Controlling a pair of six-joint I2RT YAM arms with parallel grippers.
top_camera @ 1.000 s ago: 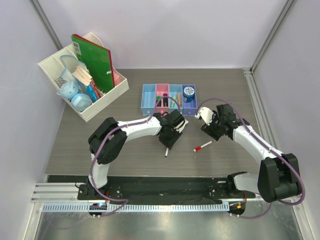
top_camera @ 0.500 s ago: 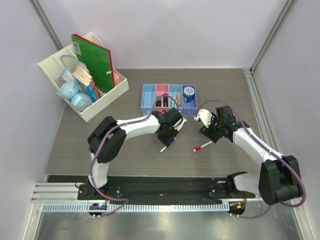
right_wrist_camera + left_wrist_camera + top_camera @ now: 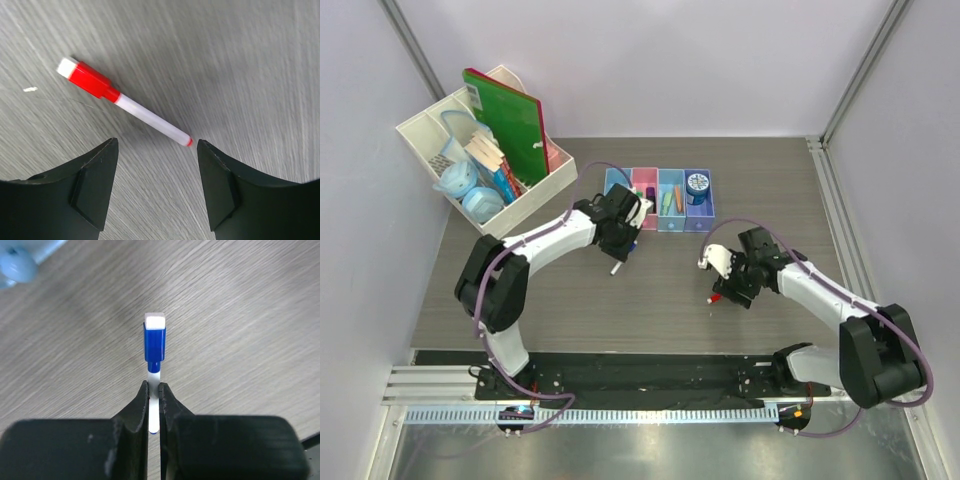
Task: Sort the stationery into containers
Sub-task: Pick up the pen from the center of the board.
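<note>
My left gripper (image 3: pixel 621 238) is shut on the white barrel of the blue-white pen (image 3: pixel 154 347) and holds it over the wood just in front of the left end of the containers (image 3: pixel 617 205). These are a row of blue, pink, blue and purple bins. In the left wrist view the pen's blue cap points away from the gripper (image 3: pixel 154 388). My right gripper (image 3: pixel 724 288) is open right above the red-white pen (image 3: pixel 120 102), which lies flat on the table. In the right wrist view the pen's white end lies just ahead of the open gripper (image 3: pixel 157 146). Orange and green markers (image 3: pixel 670 200) lie in the third bin.
The white desk organiser (image 3: pixel 535 195) stands at the back left with the green notebook (image 3: pixel 510 120) and pale blue tape rolls (image 3: pixel 480 203). A round blue item (image 3: pixel 697 185) sits in the purple bin. A dark marker lies in the pink bin (image 3: pixel 645 178).
My left gripper has carried the blue-white pen from the table's middle up and left to the bins' left end. My right gripper has moved down and left over the red-white pen.
</note>
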